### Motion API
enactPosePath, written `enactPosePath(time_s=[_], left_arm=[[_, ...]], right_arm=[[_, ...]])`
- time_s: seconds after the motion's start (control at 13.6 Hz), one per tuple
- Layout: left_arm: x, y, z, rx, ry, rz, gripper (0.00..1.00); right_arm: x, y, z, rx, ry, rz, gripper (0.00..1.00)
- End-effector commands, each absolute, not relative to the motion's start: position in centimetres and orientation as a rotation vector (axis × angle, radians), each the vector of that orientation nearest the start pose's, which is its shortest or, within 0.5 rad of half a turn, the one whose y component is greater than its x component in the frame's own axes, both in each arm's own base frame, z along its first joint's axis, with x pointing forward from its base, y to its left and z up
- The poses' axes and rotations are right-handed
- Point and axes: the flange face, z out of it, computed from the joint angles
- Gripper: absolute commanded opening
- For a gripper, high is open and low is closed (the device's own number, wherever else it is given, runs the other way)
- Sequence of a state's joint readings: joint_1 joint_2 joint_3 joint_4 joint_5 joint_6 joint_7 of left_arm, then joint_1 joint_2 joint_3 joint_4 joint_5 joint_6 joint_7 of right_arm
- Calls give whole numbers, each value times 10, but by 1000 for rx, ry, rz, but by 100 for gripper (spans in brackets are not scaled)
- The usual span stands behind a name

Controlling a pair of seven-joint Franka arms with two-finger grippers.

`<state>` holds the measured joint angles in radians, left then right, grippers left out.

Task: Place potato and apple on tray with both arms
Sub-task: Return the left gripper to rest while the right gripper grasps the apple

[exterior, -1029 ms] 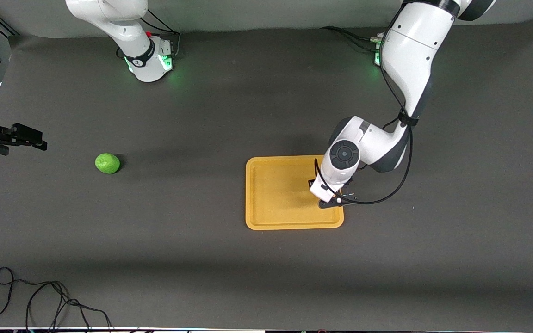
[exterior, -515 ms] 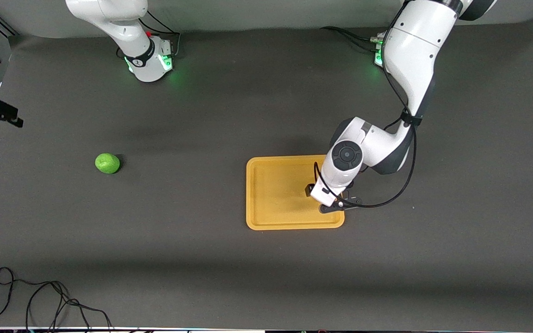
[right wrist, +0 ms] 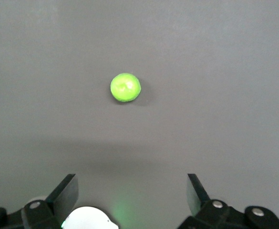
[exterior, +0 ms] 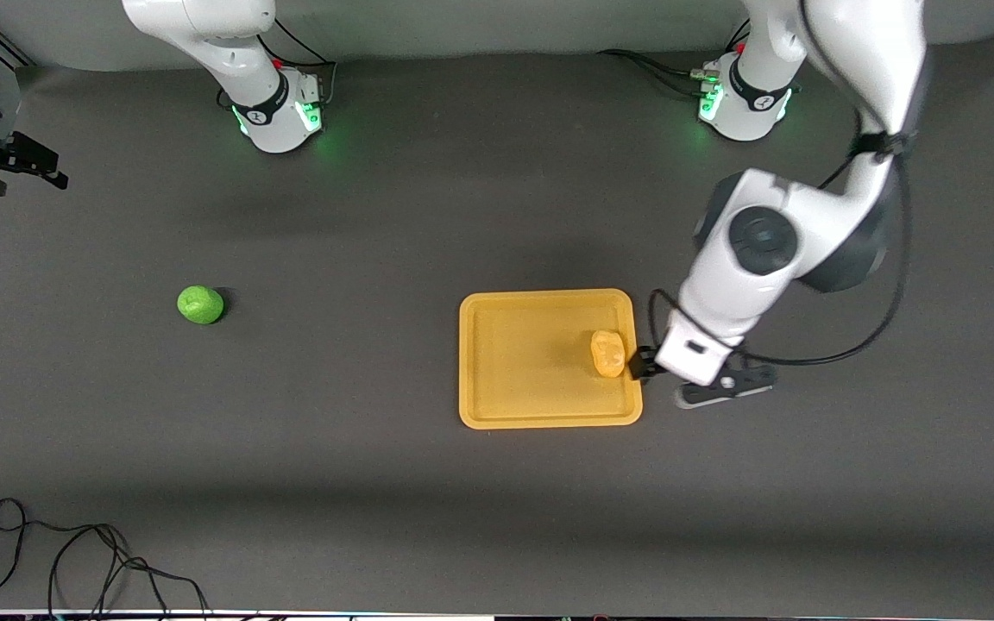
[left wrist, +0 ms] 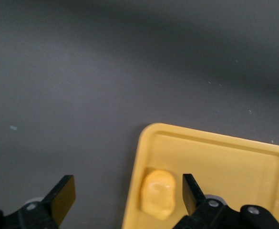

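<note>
So the left gripper (left wrist: 125,198) just let go: its fingers (left wrist: 63,196) are spread wide with nothing between them, where a second ago they were pinched down low over the tray and you couldn't even see what they had. Now the potato (exterior: 607,354) is sitting on the tray (exterior: 514,414), right up near the rim at the left arm's end, and the arm has already lifted and pulled off toward its own end of the table, so the gripper hangs over that edge of the tray and the bare mat beside it. That's half the job done, I'd say. The right gripper (right wrist: 129,200) is also wide open and empty, up in the air at the right arm's end of the table; its wrist view looks down on the apple (exterior: 200,304). The apple hasn't budged, it's on the mat well apart from the tray. Looks to me like the right arm's turn is next: drop down on the apple, grab it, carry it over. One thing to watch, it's round and could roll if nudged.
</note>
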<state>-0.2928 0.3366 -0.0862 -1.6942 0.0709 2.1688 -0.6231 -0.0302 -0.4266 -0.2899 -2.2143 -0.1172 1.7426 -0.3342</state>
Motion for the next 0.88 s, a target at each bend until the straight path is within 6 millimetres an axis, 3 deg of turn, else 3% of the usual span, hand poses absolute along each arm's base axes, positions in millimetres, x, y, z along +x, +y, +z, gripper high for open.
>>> enactPosePath(time_s=[0.0,0.15,0.44,0.66,0.81], left_arm=[[606,-171,457,-3118,-197,-176,100],[594,-147,482,-3105,-123,-157,100],[586,-119,497,-3092,-106,-130,100],[582,-85,507,-3085,-130,-141,100],[575,-77,512,-3083,-88,-94,100]], right_arm=[[397,-138,525,-3115,-139,96,100],[409,-116,508,-3124,-93,113,100],[430,-109,440,-3149,-110,31,100],[439,-117,372,-3166,-77,-6,100],[435,-112,323,-3177,-77,-88,100]])
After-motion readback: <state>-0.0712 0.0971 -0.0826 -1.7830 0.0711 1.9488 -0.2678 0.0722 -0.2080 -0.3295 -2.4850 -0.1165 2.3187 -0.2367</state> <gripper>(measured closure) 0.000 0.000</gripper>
